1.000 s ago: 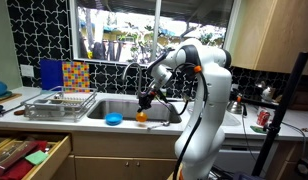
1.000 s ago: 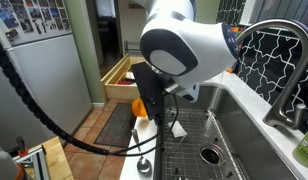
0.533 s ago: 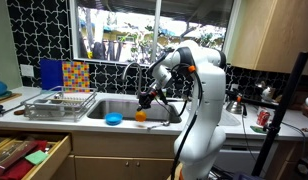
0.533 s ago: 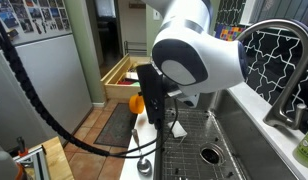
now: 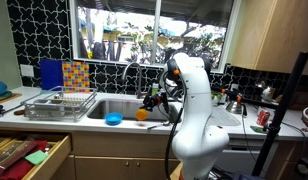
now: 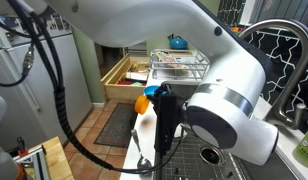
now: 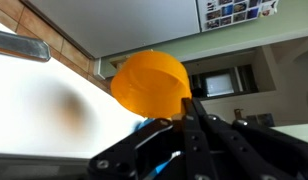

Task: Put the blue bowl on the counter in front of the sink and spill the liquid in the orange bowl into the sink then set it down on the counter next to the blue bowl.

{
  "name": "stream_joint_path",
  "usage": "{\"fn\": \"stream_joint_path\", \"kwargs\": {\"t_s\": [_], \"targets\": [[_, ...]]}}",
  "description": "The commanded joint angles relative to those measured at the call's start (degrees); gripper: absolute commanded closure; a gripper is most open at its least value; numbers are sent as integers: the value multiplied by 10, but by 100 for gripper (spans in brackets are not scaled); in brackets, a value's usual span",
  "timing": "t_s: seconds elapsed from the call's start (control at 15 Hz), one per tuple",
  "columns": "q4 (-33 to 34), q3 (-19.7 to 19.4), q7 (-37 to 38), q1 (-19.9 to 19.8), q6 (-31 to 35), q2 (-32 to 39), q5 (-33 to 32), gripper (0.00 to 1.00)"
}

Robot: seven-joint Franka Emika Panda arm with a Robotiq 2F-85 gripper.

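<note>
Beside the blue bowl (image 5: 114,119) on the bench (image 5: 92,121) before the sink (image 5: 116,105), the orange bowl (image 7: 149,82) is held tipped, rim clamped between the gripper (image 7: 189,106) jaws, contents not discernible.

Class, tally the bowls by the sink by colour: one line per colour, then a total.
blue bowl: 1
orange bowl: 1
Total: 2
</note>
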Motion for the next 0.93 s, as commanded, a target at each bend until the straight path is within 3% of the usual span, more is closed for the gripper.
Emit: {"fn": "stream_joint_path", "kwargs": {"t_s": [0.0, 0.33, 0.87], "targets": [[46, 12, 38, -22, -37, 69, 40, 100], [78, 23, 103, -35, -51, 120, 82, 100], [99, 22, 171, -30, -47, 120, 90, 100]]}}
